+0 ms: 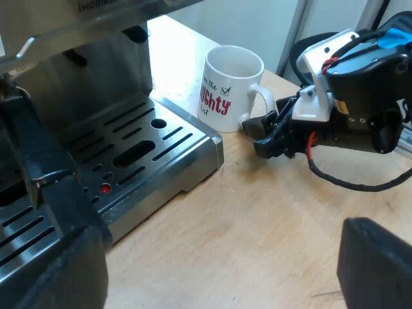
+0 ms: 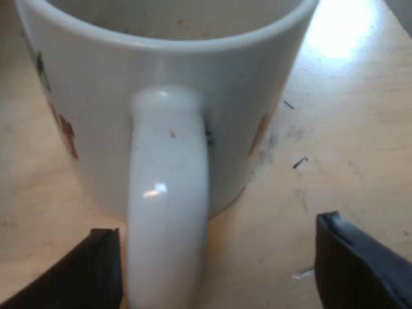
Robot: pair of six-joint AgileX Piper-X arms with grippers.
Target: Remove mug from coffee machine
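A white mug (image 1: 226, 87) with red lettering stands upright on the wooden table, just off the corner of the espresso machine's drip tray (image 1: 138, 158). Its handle (image 2: 168, 206) points toward my right gripper (image 2: 222, 273), which is open. One black finger (image 2: 93, 270) sits on each side of the handle, and neither touches it. In the left wrist view the right gripper (image 1: 261, 132) reaches the mug's handle. My left gripper (image 1: 212, 257) is open over the table beside the drip tray, holding nothing.
The espresso machine (image 1: 77, 58) rises behind the slotted metal drip tray. The wooden table (image 1: 270, 219) stretches out beyond the tray's edge. A pale wall and metal poles stand past the mug.
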